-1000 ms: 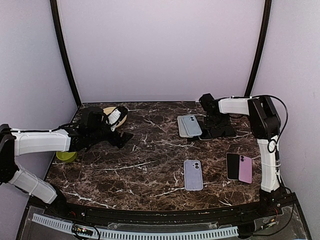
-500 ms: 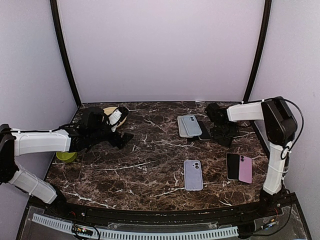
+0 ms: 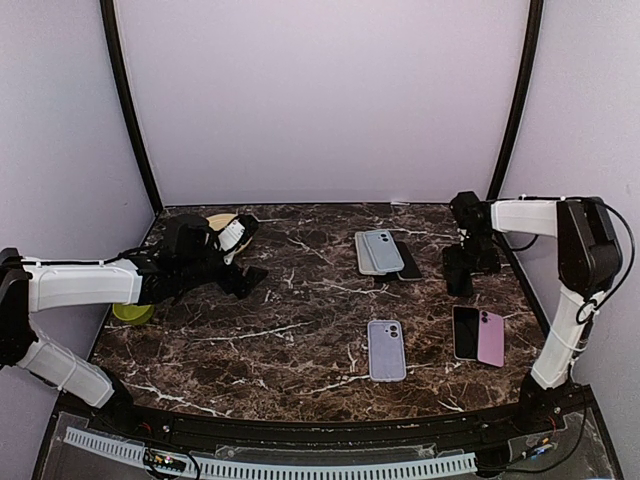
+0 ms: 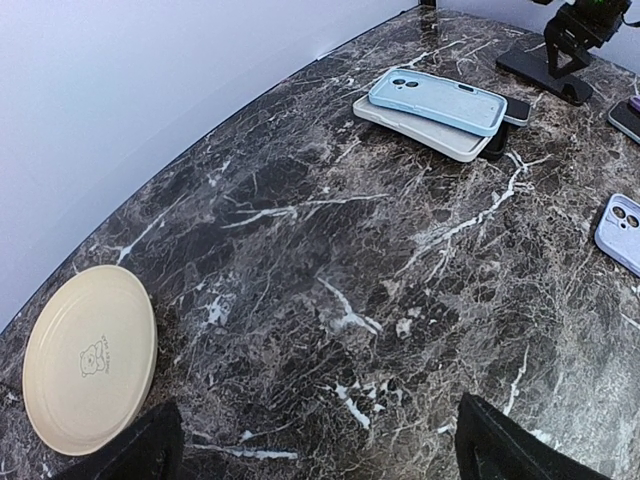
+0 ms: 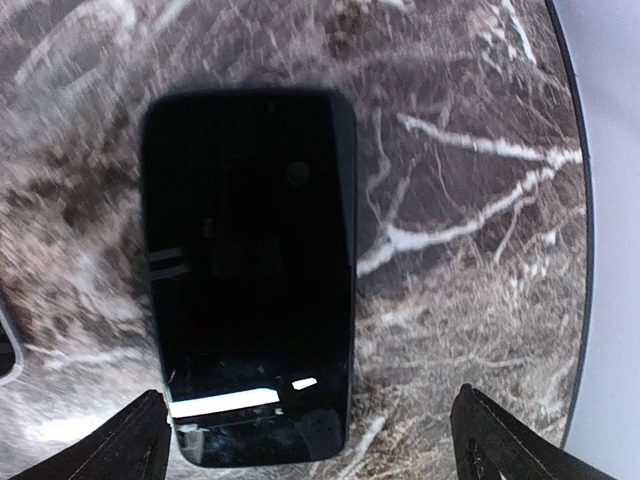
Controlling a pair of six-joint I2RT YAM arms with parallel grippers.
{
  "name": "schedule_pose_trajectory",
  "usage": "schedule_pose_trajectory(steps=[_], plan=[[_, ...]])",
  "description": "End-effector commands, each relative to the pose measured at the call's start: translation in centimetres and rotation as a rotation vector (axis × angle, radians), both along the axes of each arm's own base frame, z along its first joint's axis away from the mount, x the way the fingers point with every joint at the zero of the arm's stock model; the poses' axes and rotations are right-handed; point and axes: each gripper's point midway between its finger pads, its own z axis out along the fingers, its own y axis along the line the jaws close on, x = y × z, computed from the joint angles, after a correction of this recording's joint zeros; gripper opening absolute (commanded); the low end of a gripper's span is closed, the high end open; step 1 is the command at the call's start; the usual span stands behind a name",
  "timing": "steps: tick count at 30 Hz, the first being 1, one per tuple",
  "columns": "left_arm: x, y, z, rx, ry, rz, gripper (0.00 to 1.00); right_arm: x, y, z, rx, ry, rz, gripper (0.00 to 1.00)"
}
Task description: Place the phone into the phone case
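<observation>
**Top view:** The left gripper (image 3: pixel 243 258) has its jaws spread wide and holds nothing. It hangs over the left rear of the marble table (image 3: pixel 300 310), next to a beige plate (image 3: pixel 218 220). A green bowl (image 3: pixel 130 313) sits partly under that arm. The right gripper (image 3: pixel 462 268) is low at the right rear, also spread and empty. A blue case (image 3: pixel 381 247) lies on a grey case (image 3: pixel 364 256) at mid rear. A lilac phone (image 3: pixel 386 350) case lies open side up near the front centre. A dark phone (image 3: pixel 465 332) and a pink phone (image 3: pixel 490 338) lie side by side at front right, touching.

**Left wrist:** The blue case sits skewed on top of the grey case. The end of another dark slab (image 4: pixel 516 110) pokes out from under them. The plate lies flat at left. Both fingertips are apart, with bare marble between them.

**Right wrist:** A black phone (image 5: pixel 250 270) lies flat, screen up, near the table's right edge. It is below the spread fingers and they do not touch it. It is not in any case.
</observation>
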Motion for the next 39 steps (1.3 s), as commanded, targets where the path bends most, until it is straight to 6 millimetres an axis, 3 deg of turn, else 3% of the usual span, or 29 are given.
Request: schedule_pose_trajectory(steps=[1,4,10,23,32,35,39], plan=[[-0.3,-0.1,0.7,-0.003,-0.027,-0.013,0.97,2.4,1.6,1.6,0.161,-0.043,0.025,0.98],[-0.4,-0.2,0.7,0.001,-0.028,-0.016,0.97,3.4,1.1,1.0,0.240,-0.036,-0.009,0.98],[-0.4,-0.3,0.4,0.008,-0.023,-0.021,0.97,4.5,0.6,0.3,0.226,-0.013,-0.010,0.98],[-0.6,-0.5,0.0,0.018,-0.014,-0.031,0.97,3.8,-0.7,-4.6,0.183,0.099,-0.048,0.97],[-0.7,-0.6,-0.2,0.023,-0.010,-0.036,0.97,3.1,-0.3,-5.9,0.200,0.126,-0.038,0.79],[-0.7,-0.7,-0.3,0.024,-0.006,-0.040,0.97,3.1,-0.2,-5.7,0.207,0.125,-0.035,0.67],[-0.7,-0.7,-0.2,0.024,-0.007,-0.041,0.97,3.6,-0.3,-4.3,0.197,0.087,-0.033,0.61]])
